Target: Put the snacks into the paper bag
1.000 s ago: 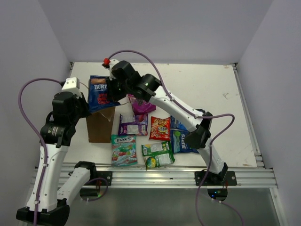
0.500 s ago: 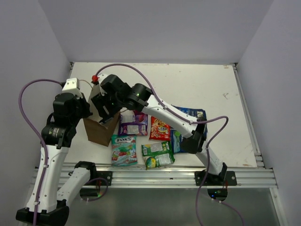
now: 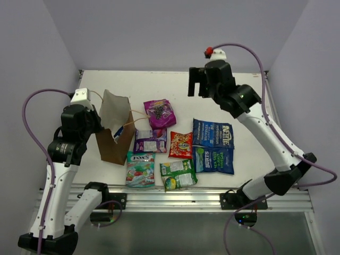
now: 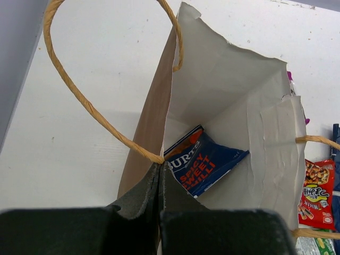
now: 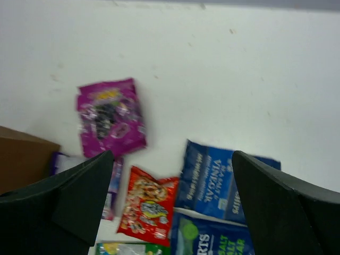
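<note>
Paper bag: the paper bag (image 3: 112, 139) stands at the left of the table (image 3: 154, 85), mouth up and gaping.
Left gripper: the left gripper (image 4: 160, 169) is pinched tight on the bag's near rim, right where a string handle (image 4: 79, 98) is rooted, and it holds the mouth open.
In the bag: one blue crisp packet (image 4: 204, 164) lies slanted at the bottom.
Right gripper: the right gripper (image 3: 198, 85) hangs high over the far side of the table, jaws spread wide with nothing between them.
Snacks outside: seven lie flat just right of the bag: a purple packet (image 3: 159, 112) farthest, a purple sweet pack (image 3: 150, 141), a red-orange pack (image 3: 181, 144), two blue bags (image 3: 213, 133) (image 3: 214, 159), and nearest, a teal-pink pack (image 3: 139, 169) and a green pack (image 3: 178, 173).
Step in hand: between picks, I'd say, with one packet in and seven to go.
Next move: the right arm needs to drop onto a packet. The far purple one looks freest. These flat, glossy packs likely want an edge pinch before a carry over the bag's mouth.
</note>
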Controlling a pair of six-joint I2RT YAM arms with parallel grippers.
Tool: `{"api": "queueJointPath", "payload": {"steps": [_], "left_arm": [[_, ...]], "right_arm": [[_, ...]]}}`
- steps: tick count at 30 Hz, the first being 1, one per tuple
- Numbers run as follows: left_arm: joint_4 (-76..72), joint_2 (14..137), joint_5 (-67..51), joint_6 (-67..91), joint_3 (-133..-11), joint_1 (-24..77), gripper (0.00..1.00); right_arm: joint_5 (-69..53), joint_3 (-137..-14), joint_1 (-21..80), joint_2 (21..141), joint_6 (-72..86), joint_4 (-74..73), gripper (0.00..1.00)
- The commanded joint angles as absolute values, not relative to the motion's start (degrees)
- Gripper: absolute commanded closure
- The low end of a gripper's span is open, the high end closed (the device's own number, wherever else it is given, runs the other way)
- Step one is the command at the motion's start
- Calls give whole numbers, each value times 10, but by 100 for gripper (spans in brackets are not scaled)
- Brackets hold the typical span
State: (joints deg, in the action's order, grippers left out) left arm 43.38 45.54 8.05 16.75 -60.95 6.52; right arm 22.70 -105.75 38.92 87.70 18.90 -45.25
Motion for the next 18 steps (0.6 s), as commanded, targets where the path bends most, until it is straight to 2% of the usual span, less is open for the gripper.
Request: {"api": "queueJointPath", "payload": {"steps": [1, 5, 16, 18], "left_arm": [[417, 454, 84, 163, -606, 70, 100], [426, 454, 90, 161, -611, 74, 100], [432, 453, 106, 155, -618, 79, 100], [432, 453, 112, 151, -618, 79, 100]], "right_arm": [[239, -873, 353, 906, 221, -416, 3], [226, -808, 327, 959, 230, -369, 5], [217, -782, 323, 1099, 259, -354, 9], [192, -769, 317, 1120, 265, -354, 20]]}}
